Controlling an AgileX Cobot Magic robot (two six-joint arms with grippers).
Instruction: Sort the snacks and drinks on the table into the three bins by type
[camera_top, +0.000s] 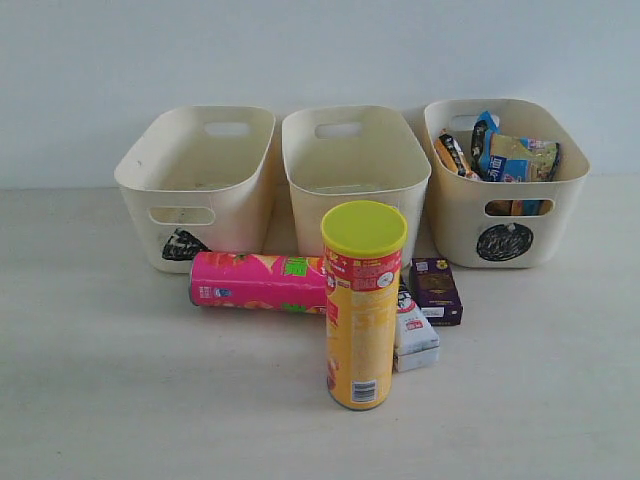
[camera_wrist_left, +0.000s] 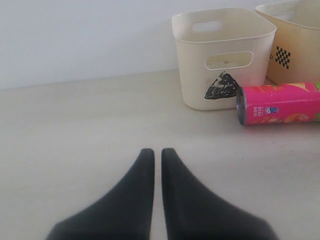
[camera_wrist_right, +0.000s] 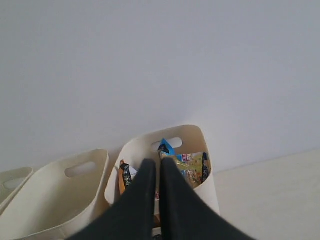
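Note:
A yellow chip tube (camera_top: 362, 305) with a yellow lid stands upright at the front. Behind it the pink tube (camera_top: 258, 281) (camera_wrist_left: 280, 103) lies on its side. A dark purple carton (camera_top: 436, 291) and a white-and-blue carton (camera_top: 413, 333) lie to the yellow tube's right. Three cream bins stand at the back: left bin (camera_top: 197, 185) (camera_wrist_left: 222, 55), middle bin (camera_top: 352, 170) (camera_wrist_right: 55, 192), right bin (camera_top: 505, 180) (camera_wrist_right: 207, 192). The right one holds crinkly bags (camera_top: 515, 157) (camera_wrist_right: 192, 167). My left gripper (camera_wrist_left: 157, 151) is shut and empty, well above the table. My right gripper (camera_wrist_right: 157, 161) is shut and empty in front of the bins.
A pale wall rises close behind the bins. A checkered tag (camera_wrist_left: 282, 56) marks the side of the middle bin. Bare tabletop (camera_top: 120, 380) stretches left of the tubes and in front of them.

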